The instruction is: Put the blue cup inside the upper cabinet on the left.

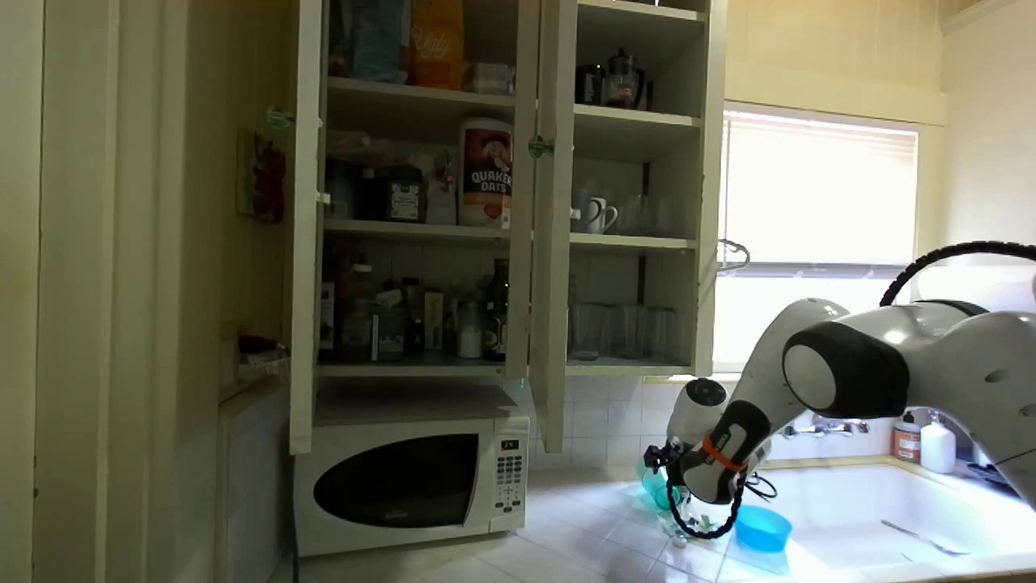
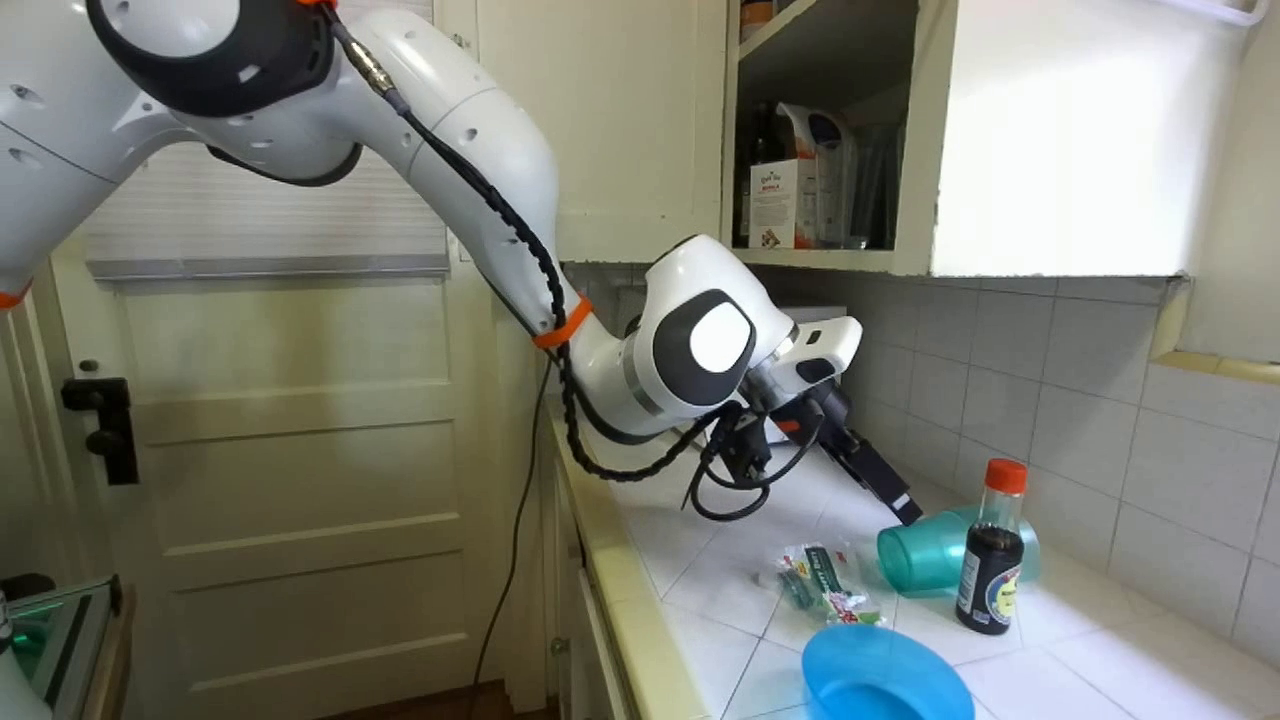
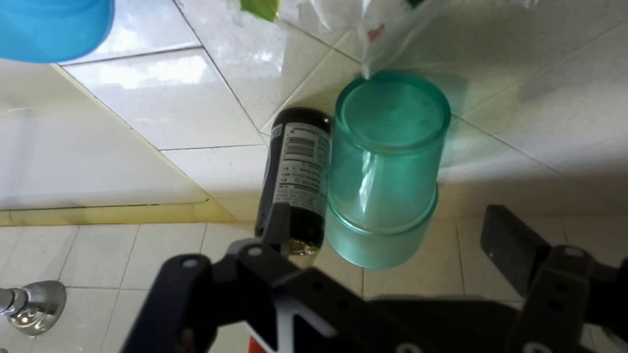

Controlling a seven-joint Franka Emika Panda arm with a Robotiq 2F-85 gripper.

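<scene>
The blue cup (image 1: 763,530) stands upright on the white-tiled counter (image 1: 595,534), just beside the sink (image 1: 850,490) and apart from the gripper (image 3: 391,228). The gripper hangs low over the counter, farther from the sink than the cup is, with its two fingers (image 3: 510,250) spread wide; in the wrist view a teal tumbler (image 3: 385,169) shows in the gap between them, and whether either finger touches it cannot be told. The tumbler lies on its side, also farther from the sink than the cup, and a red-capped bottle (image 2: 992,575) of dark liquid stands upright just beside it, on the side toward the sink. A clear packet (image 2: 825,582) with green and red in it lies near the cup, not as close to the sink. The microwave (image 1: 405,486) stands on the same counter, well apart from the sink. Higher than the sink and well to its left in an exterior view, the upper cabinet (image 1: 417,230) has its door (image 1: 306,259) standing open, an orange bag (image 1: 437,48) and an oats canister (image 1: 486,174) among what its shelves (image 1: 421,91) hold. Nearer the sink, also above its level, the neighbouring bay (image 1: 635,241) holds a white mug (image 1: 596,217) and clear glasses (image 1: 623,328). In that view a white bottle (image 1: 937,447) stands by the sink's back edge
</scene>
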